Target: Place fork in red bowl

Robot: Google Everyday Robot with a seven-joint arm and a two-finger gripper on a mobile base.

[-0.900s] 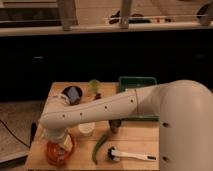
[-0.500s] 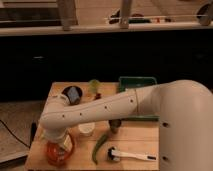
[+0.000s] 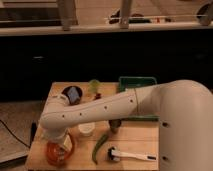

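The pincer [image 3: 63,142] hovers over the shallow red bowl [image 3: 53,153] at the pale wooden bench's [image 3: 136,142] front-left corner, its grip impossible to tell; I'd release low and centred.

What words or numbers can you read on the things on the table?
None can be read.
Dark bag: any print on it is too blurred to read.
White arm: no writing shows.
Gripper, low over the red bowl: no label shows on either.
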